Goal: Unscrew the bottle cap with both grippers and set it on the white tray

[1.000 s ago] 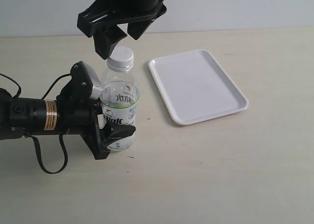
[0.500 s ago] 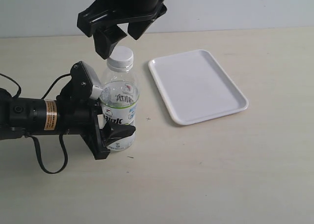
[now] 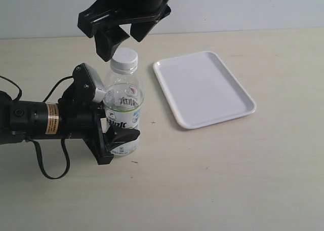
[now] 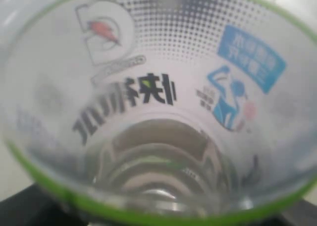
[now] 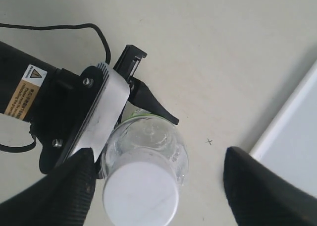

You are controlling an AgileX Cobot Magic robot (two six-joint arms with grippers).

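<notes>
Looking back over the last second, you will find almost nothing moved: the right gripper has crept a shade up and to the left above the bottle cap, its fingers spread wide and touching nothing; so, by my reading, unscrewing has not begun. The left gripper has its fingers clamped on the labelled body of the bottle, which stands on the counter beside the white tray; its long axis is vertical, the capped neck pointing straight up at the open fingers.
</notes>
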